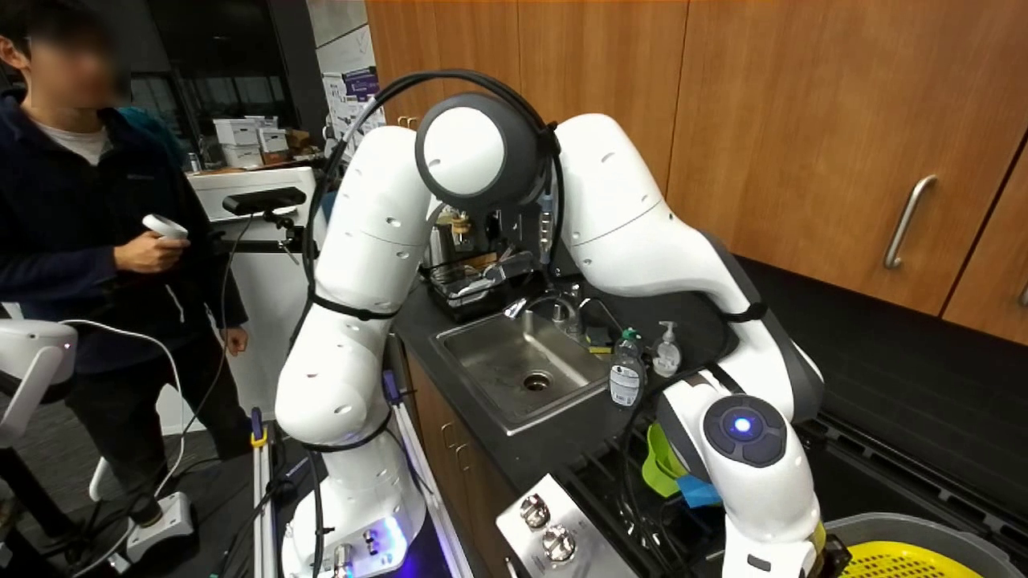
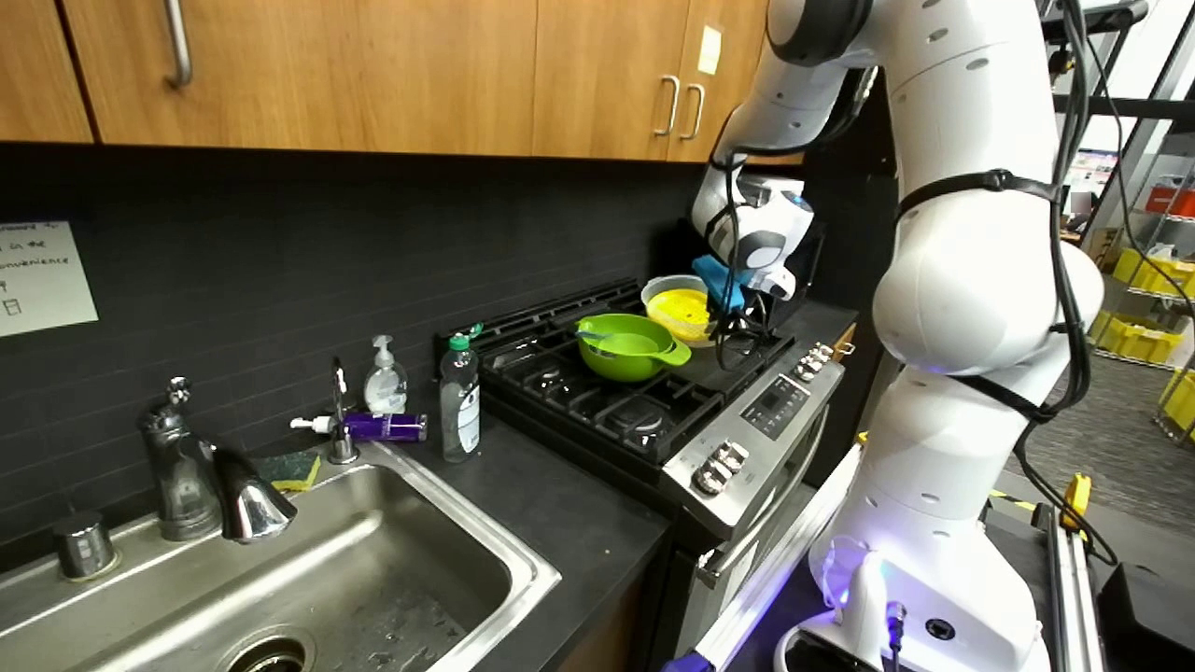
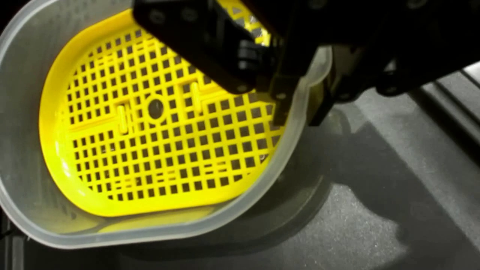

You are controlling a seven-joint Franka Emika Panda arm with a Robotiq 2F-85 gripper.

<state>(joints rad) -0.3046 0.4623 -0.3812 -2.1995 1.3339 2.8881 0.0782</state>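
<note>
A translucent oval tub point(image 3: 150, 234) holds a yellow perforated insert point(image 3: 161, 152). Black gripper point(image 3: 299, 114) fingers straddle the tub's rim in the wrist view, one inside the wall and one outside. They are closed in on the rim, which bends where it passes between them. In both exterior views the tub point(image 2: 657, 287) with its yellow insert point(image 1: 895, 560) is on the stove, beneath the hand. The gripper is mostly hidden by the wrist in an exterior view and small and dark in the other camera's picture. Beside the tub sits a green bowl point(image 2: 624, 353) with a handle.
A blue utensil point(image 2: 593, 334) lies in the green bowl. Black grates point(image 2: 560, 383) cover the stove point(image 2: 747, 448). A dish soap bottle point(image 2: 459, 401) and a pump bottle point(image 2: 386, 378) stand between stove and sink point(image 2: 532, 565). Wooden cabinets point(image 2: 373, 75) hang above. A person point(image 1: 80, 201) stands behind the arm.
</note>
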